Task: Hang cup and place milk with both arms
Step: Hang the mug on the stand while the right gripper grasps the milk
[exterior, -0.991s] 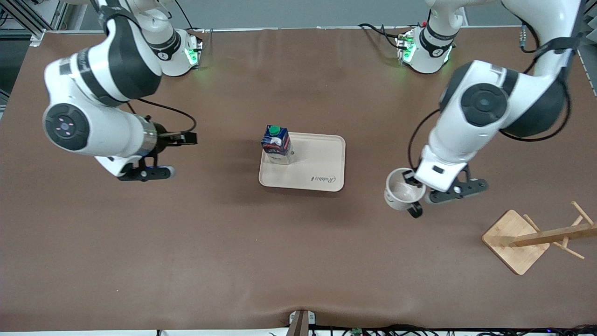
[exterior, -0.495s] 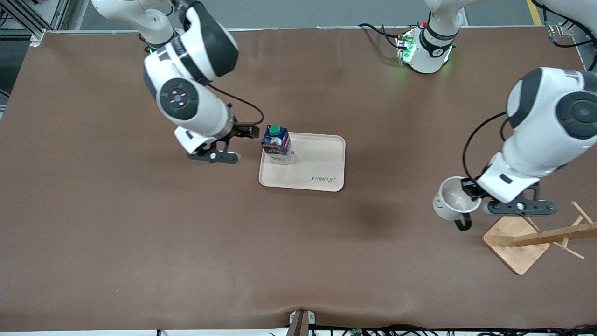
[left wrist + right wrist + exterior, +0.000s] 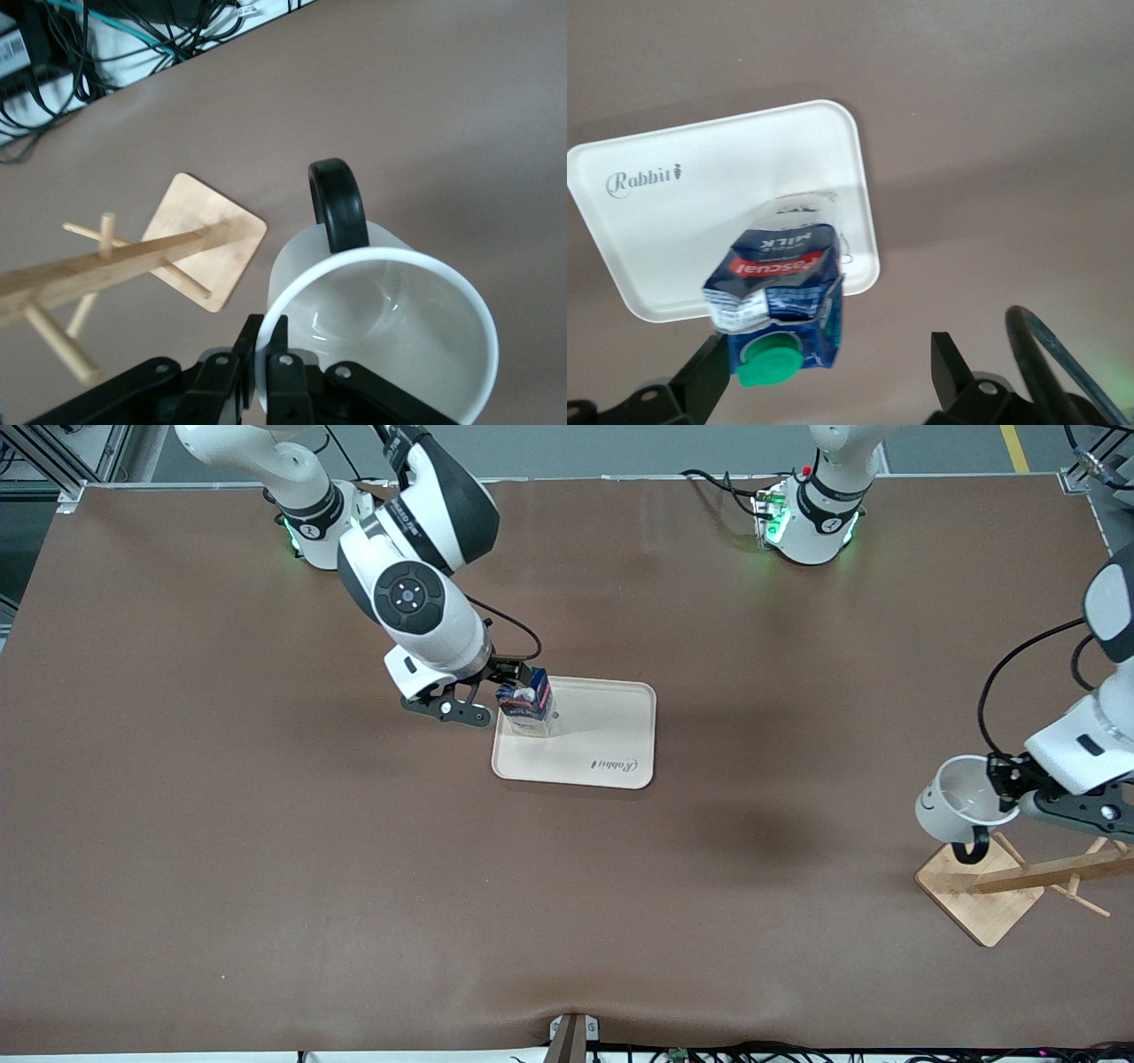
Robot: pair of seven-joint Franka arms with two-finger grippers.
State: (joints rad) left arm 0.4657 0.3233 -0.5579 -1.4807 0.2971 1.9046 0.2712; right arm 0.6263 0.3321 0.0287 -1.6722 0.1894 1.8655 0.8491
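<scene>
The milk [image 3: 529,707], a dark blue carton with a green cap, stands upright on a beige tray [image 3: 607,726], at the tray's corner toward the right arm's end. My right gripper [image 3: 516,677] is open around the carton's top. In the right wrist view the milk [image 3: 780,305] sits between the spread fingers [image 3: 700,382], close to one of them. My left gripper [image 3: 1010,784] is shut on the rim of the white cup [image 3: 961,802] and holds it in the air beside the wooden rack [image 3: 1019,872]. In the left wrist view the cup [image 3: 390,336] has its black handle [image 3: 337,204] pointing to the top of the picture.
The wooden rack stands on a square base [image 3: 974,886] near the left arm's end of the table, with pegs [image 3: 84,232] sticking out from its pole. Cables lie along the table's edge [image 3: 89,53]. The brown table spreads around the tray.
My right arm swung in from its end of the table and brought its open gripper around the milk's top. My left arm carried the cup over to the rack.
</scene>
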